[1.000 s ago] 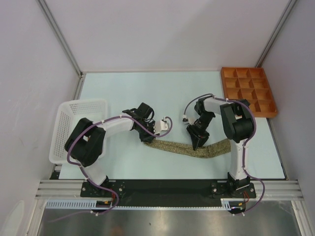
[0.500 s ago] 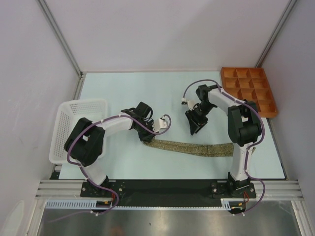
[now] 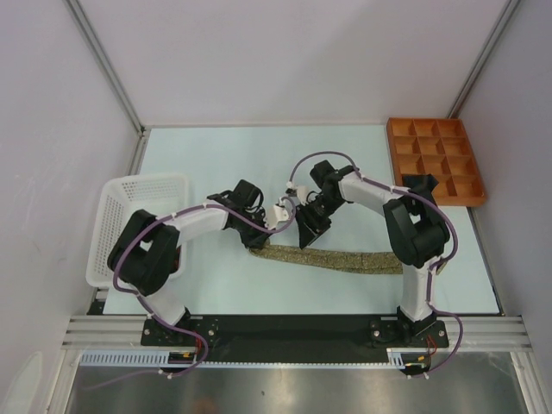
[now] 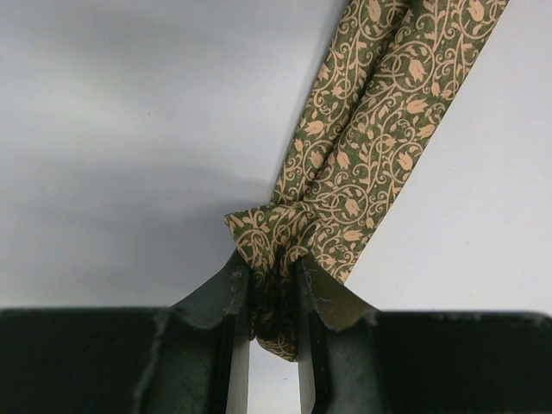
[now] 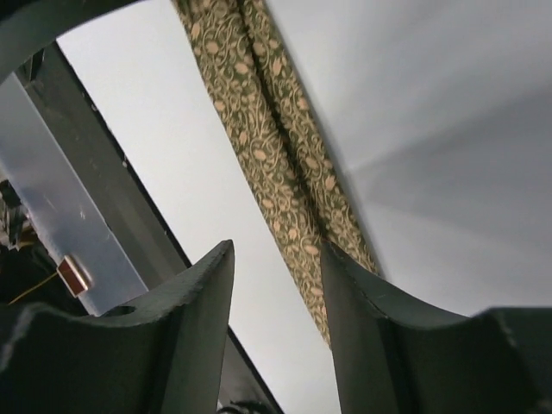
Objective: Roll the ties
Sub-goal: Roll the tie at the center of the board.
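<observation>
Tie (image 3: 336, 259), top external view: lies as one long olive-tan strip across the near part of the table (image 3: 216, 155), from the left gripper (image 3: 257, 243) rightward to the right arm. Right gripper (image 3: 307, 235): hovers over the strip near its left end, close to the left gripper. Count: one tie, no black one in sight; one white mesh basket (image 3: 112, 194) at the left edge; one orange compartment tray (image 3: 394, 151) at the far right corner; two grippers.

Left wrist view, tie (image 4: 362, 155): shows as two bands side by side, partly overlapped, with tan vines and flowers on olive. Bunched end: nipped between the fingers (image 4: 222, 302) of the left gripper (image 4: 274, 302), jaws pressed together on the cloth. Judged soft, light and limp; crumples at the pinch, keeps no shape of its own, probably slides easily on the smooth table.

Right wrist view, tie (image 5: 267, 155): runs diagonally beneath the right gripper (image 5: 278, 297) and passes close by one finger (image 5: 358, 302); cannot tell whether touching. Jaws spread, nothing between them. Best hold, as a judgement: across the full width close to the pinched end, both bands together, for turning the end over itself. Worth avoiding: a grip on one edge alone, with risk of splayed bands and a skewed, loose roll.
</observation>
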Robot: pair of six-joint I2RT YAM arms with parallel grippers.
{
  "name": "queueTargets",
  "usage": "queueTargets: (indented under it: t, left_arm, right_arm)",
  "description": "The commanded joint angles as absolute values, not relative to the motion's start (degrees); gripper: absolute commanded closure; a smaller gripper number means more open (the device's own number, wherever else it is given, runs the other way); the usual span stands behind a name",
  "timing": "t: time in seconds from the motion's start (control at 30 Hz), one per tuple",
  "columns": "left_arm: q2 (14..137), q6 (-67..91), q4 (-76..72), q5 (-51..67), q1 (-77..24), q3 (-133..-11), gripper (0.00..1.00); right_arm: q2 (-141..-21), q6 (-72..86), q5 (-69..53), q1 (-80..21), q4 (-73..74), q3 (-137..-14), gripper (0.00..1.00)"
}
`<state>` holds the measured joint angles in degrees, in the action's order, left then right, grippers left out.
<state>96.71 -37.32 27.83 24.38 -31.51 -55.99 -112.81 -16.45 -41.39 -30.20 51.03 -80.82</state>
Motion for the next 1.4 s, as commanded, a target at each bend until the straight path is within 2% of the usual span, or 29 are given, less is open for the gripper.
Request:
queueTargets:
  t: [0.0, 0.33, 0.43, 0.67, 0.83, 1.07, 1.17, 1.37]
  left_arm:
    - [92.73, -34.46, 24.88, 26.45, -30.76, -54.23, 0.94]
    - [89.39, -32.78, 22.33, 29.35, -29.71, -52.74, 0.94]
    - [88.42, -33.48, 22.5, 31.02, -29.36, -52.21, 0.94]
    - [85.43, -39.02, 23.29, 36.37, -29.27, -49.92, 0.94]
    - [86.48, -44.38, 25.48, 38.58, -29.35, -50.36, 0.93]
    - [89.91, -41.23, 24.52, 36.12, -29.09, -51.5, 0.94]
    - [90.53, -39.55, 23.29, 36.3, -28.57, -51.33, 0.94]
    - [90.62, -37.71, 21.09, 36.47, -28.04, -51.15, 0.94]
  right_arm:
    - [-110.83, -11.95, -39.91, -32.69, 41.58, -77.96, 0.5]
    - [-116.28, -13.36, -28.13, -35.68, 40.61, -77.78, 0.56]
    - [-117.68, -14.06, -24.18, -35.95, 40.08, -78.04, 0.59]
    - [-119.88, -14.41, -21.8, -36.21, 40.52, -78.66, 0.75]
    - [-120.67, -14.77, -21.53, -36.48, 40.95, -79.63, 0.78]
    - [-114.09, -14.85, -31.09, -34.98, 43.59, -80.68, 0.72]
    - [-110.31, -13.45, -35.65, -34.28, 45.96, -79.98, 0.72]
    - [-110.65, -10.73, -40.34, -34.72, 46.23, -75.59, 0.77]
